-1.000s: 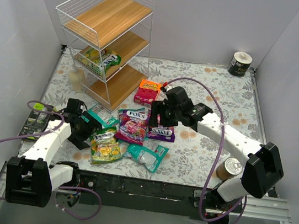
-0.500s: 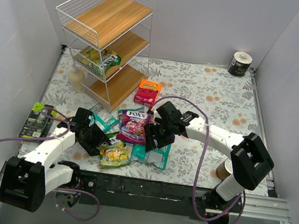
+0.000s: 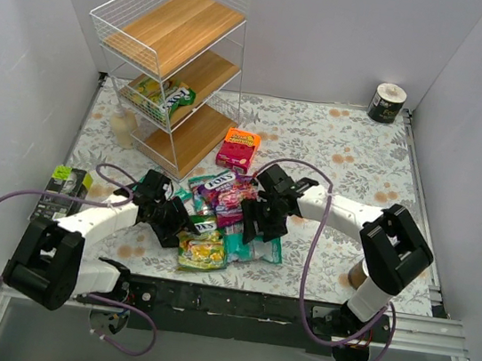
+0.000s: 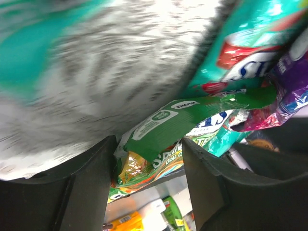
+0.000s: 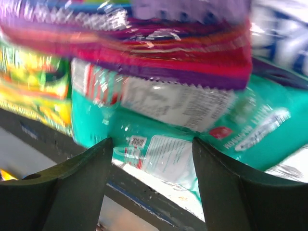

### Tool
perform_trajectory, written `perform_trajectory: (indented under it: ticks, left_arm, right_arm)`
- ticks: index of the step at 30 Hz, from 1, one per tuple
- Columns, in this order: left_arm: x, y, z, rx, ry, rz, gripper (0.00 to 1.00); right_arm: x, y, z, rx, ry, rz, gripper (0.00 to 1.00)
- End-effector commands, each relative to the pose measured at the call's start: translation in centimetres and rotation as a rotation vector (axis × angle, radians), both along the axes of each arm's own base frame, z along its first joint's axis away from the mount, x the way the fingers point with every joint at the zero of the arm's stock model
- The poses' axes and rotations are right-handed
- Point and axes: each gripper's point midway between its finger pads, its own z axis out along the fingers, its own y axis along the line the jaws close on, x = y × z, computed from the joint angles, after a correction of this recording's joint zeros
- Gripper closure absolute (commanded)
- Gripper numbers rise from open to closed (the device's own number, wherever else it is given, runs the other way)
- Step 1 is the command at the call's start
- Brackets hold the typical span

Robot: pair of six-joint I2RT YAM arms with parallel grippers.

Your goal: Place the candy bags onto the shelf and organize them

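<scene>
Several candy bags lie bunched near the table's front. A purple candy bag [image 3: 226, 192] tops the heap, a teal one [image 3: 254, 247] lies to its right, and a yellow-green one [image 3: 203, 249] sits at the front. My left gripper [image 3: 172, 222] comes in from the left. In the left wrist view it [image 4: 149, 144] is partly open around the crumpled edge of the yellow-green bag [image 4: 159, 130]. My right gripper [image 3: 254, 227] stands open over the heap's right side, the teal bag [image 5: 183, 149] just beyond its fingertips [image 5: 151, 144]. One more bag [image 3: 165, 96] lies on the middle tier of the shelf [image 3: 172, 32].
An orange-pink box [image 3: 238, 147] lies in front of the shelf's foot. A metal can [image 3: 370, 272] stands by the right arm's base and a dark roll [image 3: 387, 102] at the back right corner. A dark packet [image 3: 61, 194] rests at the left edge.
The left gripper has moved inward and the right one toward the front, and they have pushed the bags into one tight heap. The left jaws have narrowed onto the yellow-green bag, which slid right. The right jaws kept their width.
</scene>
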Motion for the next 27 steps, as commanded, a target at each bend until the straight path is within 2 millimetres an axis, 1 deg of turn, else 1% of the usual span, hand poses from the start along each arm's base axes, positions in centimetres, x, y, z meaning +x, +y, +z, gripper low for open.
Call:
perform_trajectory:
  ticks: [1, 2, 3, 6, 8, 9, 10, 11, 12, 13, 14, 15, 16, 17, 18, 19, 21, 23, 24, 25, 27]
  left_arm:
    - [2.7, -3.0, 2.0, -0.084, -0.105, -0.079, 0.44]
    - [2.7, -3.1, 1.6, -0.073, -0.090, -0.084, 0.44]
    - [3.1, -3.1, 1.5, -0.062, -0.096, -0.084, 0.44]
    - [3.4, -3.3, 1.4, -0.048, -0.107, -0.095, 0.42]
    - [3.6, -3.2, 1.6, -0.042, -0.117, -0.090, 0.39]
    - [3.6, -3.0, 1.8, -0.034, -0.122, -0.084, 0.39]
    - [3.7, -2.7, 1.8, -0.018, -0.130, -0.073, 0.38]
    - [3.7, -2.5, 1.9, -0.010, -0.134, -0.062, 0.36]
    - [3.6, -2.3, 2.2, -0.004, -0.143, -0.055, 0.36]
    - [3.6, -1.9, 2.1, 0.014, -0.147, -0.042, 0.35]
    - [3.5, -1.8, 2.0, 0.021, -0.145, -0.033, 0.35]
    - [3.2, -1.5, 2.0, 0.029, -0.143, -0.027, 0.35]
    - [3.2, -1.3, 2.2, 0.033, -0.152, -0.020, 0.35]
    - [2.9, -1.1, 2.1, 0.039, -0.146, -0.015, 0.35]
    - [2.4, -0.8, 1.8, 0.050, -0.129, -0.010, 0.36]
    - [2.2, -0.7, 1.8, 0.055, -0.127, -0.008, 0.37]
    - [1.1, -0.1, 1.3, 0.077, -0.090, -0.012, 0.38]
    - [0.3, 0.1, 1.1, 0.079, -0.076, -0.021, 0.39]
    - [-0.3, 0.3, 1.0, 0.084, -0.061, -0.025, 0.43]
    - [-0.6, 0.4, 0.9, 0.084, -0.054, -0.030, 0.47]
    - [-1.6, 0.4, 0.7, 0.073, -0.024, -0.048, 0.53]
  right_arm:
    - [3.6, -7.9, -3.8, -0.271, -0.043, -0.229, 0.24]
    - [4.4, -8.7, -4.0, -0.290, -0.059, -0.261, 0.24]
    - [5.7, -10.2, -4.2, -0.317, -0.068, -0.320, 0.24]
    - [7.6, -12.3, -4.3, -0.330, -0.077, -0.398, 0.25]
    - [8.7, -13.1, -3.8, -0.347, -0.108, -0.419, 0.25]
    - [9.6, -13.0, -2.9, -0.340, -0.146, -0.419, 0.25]
    - [9.9, -13.1, -2.2, -0.347, -0.160, -0.419, 0.25]
    - [10.1, -12.7, -1.4, -0.321, -0.173, -0.413, 0.25]
    - [10.7, -11.9, 0.4, -0.270, -0.218, -0.403, 0.25]
    - [10.8, -11.3, 1.4, -0.240, -0.236, -0.393, 0.26]
    - [10.5, -10.2, 2.3, -0.185, -0.238, -0.364, 0.25]
    - [10.2, -9.1, 3.9, -0.132, -0.270, -0.332, 0.25]
    - [10.0, -8.2, 4.9, -0.091, -0.283, -0.314, 0.25]
    - [9.1, -6.6, 5.7, -0.015, -0.259, -0.274, 0.26]
    - [8.1, -5.3, 6.9, 0.042, -0.272, -0.235, 0.25]
    - [7.5, -4.4, 7.2, 0.081, -0.268, -0.222, 0.25]
    - [5.3, -2.2, 8.1, 0.170, -0.238, -0.145, 0.25]
    - [3.9, -1.0, 7.8, 0.196, -0.223, -0.103, 0.25]
    - [2.7, -0.2, 7.4, 0.191, -0.215, -0.061, 0.25]
    - [2.2, 0.3, 7.1, 0.187, -0.212, -0.041, 0.27]
    - [0.4, 1.2, 6.0, 0.172, -0.162, 0.001, 0.39]
